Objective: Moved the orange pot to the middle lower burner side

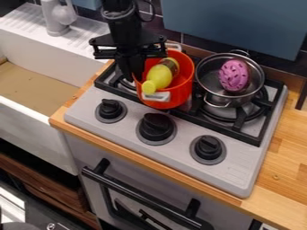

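Wooden counter (287, 166) borders the stove (233, 170) in my camera view. I see the orange pot (178, 99) mid-stove, left of the metal pot (217, 94). My claw (133, 74) hangs by the orange pot's left rim; spread or pinching, I can't tell.

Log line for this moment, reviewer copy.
gripper at left rim of orange pot | yellow toy inside | steel pot to its right, holding purple toy

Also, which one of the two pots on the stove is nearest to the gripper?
The orange pot with the yellow toy inside: the gripper is at its rim. The metal pot, holding the purple oval toy, stands farther off.
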`<state>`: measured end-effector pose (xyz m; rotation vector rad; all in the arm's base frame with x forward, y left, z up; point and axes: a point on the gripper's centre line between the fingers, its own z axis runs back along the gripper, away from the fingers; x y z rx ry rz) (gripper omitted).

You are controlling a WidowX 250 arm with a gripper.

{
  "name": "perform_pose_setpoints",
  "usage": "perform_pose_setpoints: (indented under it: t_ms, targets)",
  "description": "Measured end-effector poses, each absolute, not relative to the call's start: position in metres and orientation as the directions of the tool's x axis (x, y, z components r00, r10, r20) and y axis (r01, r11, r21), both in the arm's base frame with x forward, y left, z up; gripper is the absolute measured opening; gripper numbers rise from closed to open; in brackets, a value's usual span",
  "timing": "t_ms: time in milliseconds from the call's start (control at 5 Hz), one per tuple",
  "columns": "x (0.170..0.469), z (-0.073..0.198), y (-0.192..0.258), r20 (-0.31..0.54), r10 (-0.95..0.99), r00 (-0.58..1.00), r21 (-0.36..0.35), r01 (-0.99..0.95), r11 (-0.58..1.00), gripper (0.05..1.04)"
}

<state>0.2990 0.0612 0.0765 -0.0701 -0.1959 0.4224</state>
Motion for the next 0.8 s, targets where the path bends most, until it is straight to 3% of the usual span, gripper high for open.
perform_pose_setpoints:
  t_ms: [200,800]
  targets:
    - [0.298,0.077,0.064,0.165,0.434,0.886,-0.133,-0.416,0.9,0.054]
    - [0.3,0.062,0.064,0.146,0.429,0.892,-0.119,-0.415,0.902,0.054]
